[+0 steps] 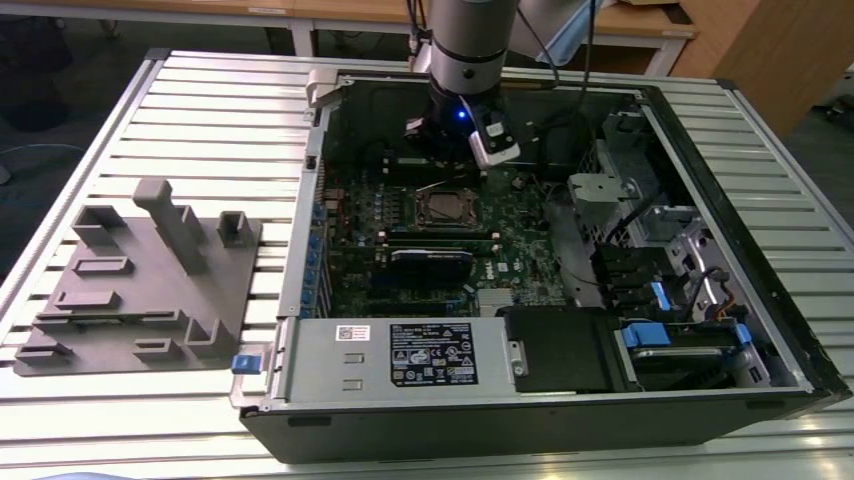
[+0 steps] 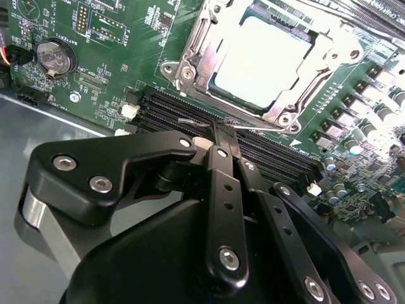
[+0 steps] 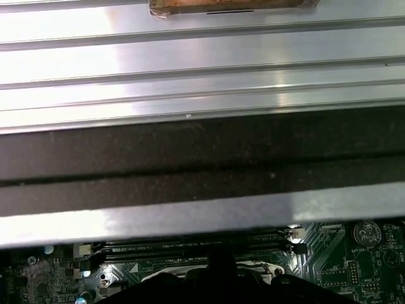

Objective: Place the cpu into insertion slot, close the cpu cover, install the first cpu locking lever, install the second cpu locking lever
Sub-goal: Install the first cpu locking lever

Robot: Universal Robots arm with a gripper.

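Observation:
The cpu [image 2: 262, 57] lies flat in the insertion slot [image 1: 442, 208] on the green motherboard, its pale metal top showing. The cpu cover [image 2: 190, 63], a silvery frame, lies down around it. My gripper [image 2: 218, 132] is shut, its black fingers pressed together, just beside the socket over the long black memory slots. A thin silvery wire lever [image 2: 190, 120] runs right at the fingertips; I cannot tell whether they touch it. In the exterior view the gripper [image 1: 451, 160] hangs inside the open computer case just behind the socket.
Black memory slots [image 2: 285, 155] run along the socket. A coin battery [image 2: 54, 57] sits on the board. The case holds a power supply [image 1: 400, 355] and drive cage [image 1: 667, 260]. A grey fixture [image 1: 134, 270] lies at the exterior view's left on the slatted table [image 1: 214, 110].

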